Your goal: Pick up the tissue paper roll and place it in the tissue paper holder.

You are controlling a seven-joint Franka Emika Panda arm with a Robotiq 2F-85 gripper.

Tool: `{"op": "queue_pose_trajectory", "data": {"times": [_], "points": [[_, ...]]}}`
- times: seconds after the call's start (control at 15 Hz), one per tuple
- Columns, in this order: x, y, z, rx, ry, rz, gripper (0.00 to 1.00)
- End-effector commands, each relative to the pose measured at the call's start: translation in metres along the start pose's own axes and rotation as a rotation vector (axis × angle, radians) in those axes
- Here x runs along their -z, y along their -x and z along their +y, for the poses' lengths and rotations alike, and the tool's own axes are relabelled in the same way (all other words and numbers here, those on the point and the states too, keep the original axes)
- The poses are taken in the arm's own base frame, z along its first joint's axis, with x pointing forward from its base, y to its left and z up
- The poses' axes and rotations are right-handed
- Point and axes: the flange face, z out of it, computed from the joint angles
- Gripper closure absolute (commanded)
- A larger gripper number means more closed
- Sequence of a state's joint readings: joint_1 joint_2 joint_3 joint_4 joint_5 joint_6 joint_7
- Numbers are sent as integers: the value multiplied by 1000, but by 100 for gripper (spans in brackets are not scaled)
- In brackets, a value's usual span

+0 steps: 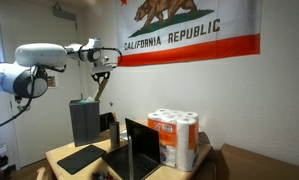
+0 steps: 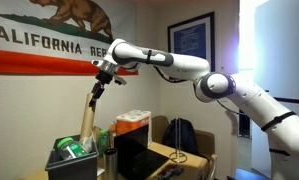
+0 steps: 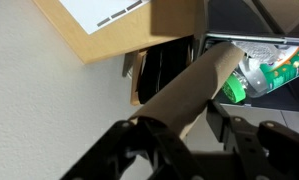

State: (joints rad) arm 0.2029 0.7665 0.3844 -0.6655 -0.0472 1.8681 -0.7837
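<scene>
The tissue paper roll (image 1: 100, 85), a long slim tan tube, reaches tilted from my gripper (image 1: 102, 64) down into a dark bin. It shows in both exterior views (image 2: 91, 108). My gripper (image 2: 105, 72) is closing on the tube's top end. In the wrist view the tube (image 3: 194, 85) runs from between my fingers (image 3: 184, 120) down to a dark open box (image 3: 251, 48) holding green items. A black upright container (image 1: 84, 120) stands at the tube's lower end. A dark bin with green contents (image 2: 69, 155) sits below it. I cannot tell which is the holder.
A plastic-wrapped pack of white rolls with orange print (image 1: 175, 138) (image 2: 132, 125) stands on the desk. An open laptop (image 1: 139, 150) (image 2: 134, 160) is beside it. A California flag (image 1: 189, 30) hangs on the wall. A cardboard box (image 3: 109, 25) is close by.
</scene>
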Motion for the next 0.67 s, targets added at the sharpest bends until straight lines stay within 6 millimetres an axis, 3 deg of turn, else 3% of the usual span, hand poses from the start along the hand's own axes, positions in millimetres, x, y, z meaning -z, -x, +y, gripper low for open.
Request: {"op": "queue_pose_trajectory", "data": {"times": [0.0,0.2,0.6], "points": [[15,-3,-5,32,-39,5,80],[26,-9,-14,49,-64,-4,99],[61,-20,-32,81,-75,-28,98]]}}
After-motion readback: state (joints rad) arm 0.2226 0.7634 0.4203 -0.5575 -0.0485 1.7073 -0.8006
